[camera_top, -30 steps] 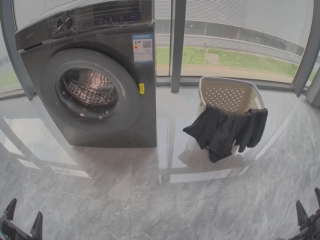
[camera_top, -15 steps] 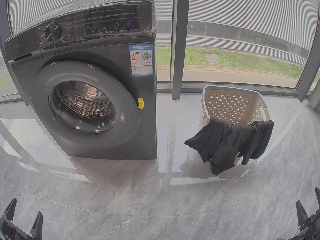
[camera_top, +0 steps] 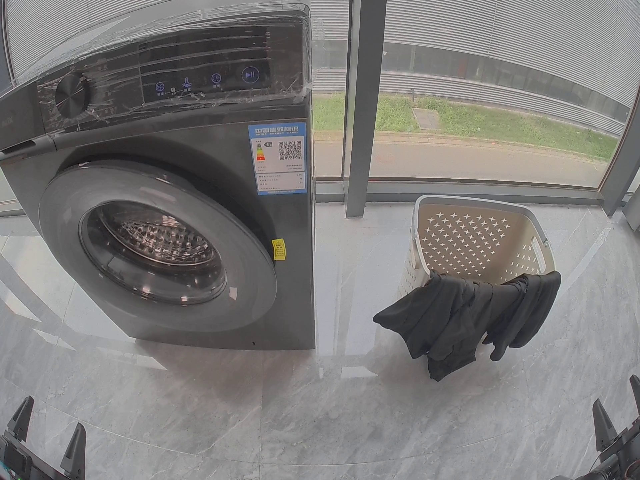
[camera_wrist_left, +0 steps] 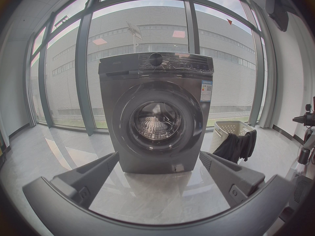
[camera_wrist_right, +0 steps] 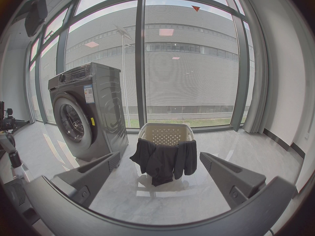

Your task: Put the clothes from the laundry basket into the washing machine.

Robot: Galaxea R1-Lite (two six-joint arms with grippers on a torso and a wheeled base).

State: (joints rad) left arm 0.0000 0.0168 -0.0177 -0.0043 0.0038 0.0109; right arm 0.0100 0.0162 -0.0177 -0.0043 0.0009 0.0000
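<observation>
A dark grey washing machine [camera_top: 200, 188] stands on the left, its round door [camera_top: 157, 255] closed over the drum. To its right sits a cream laundry basket [camera_top: 477, 238] with black clothes [camera_top: 467, 318] draped over its front rim. In the left wrist view the washing machine [camera_wrist_left: 157, 112] is straight ahead, with the basket [camera_wrist_left: 229, 130] beside it. Ahead in the right wrist view are the basket [camera_wrist_right: 165, 135] and clothes [camera_wrist_right: 165, 159]. My left gripper [camera_top: 47, 431] is low at the near left and my right gripper [camera_top: 620, 408] low at the near right. Both are open, empty and far from the clothes.
Glossy grey marble floor [camera_top: 320, 421] stretches between me and the machine and basket. Floor-to-ceiling windows with a metal pillar [camera_top: 363, 95] stand behind them. A narrow gap of floor separates the washing machine from the basket.
The whole head view has shifted: washing machine and basket appear larger and lower, so the camera has come closer. Both grippers hold the same place in the picture.
</observation>
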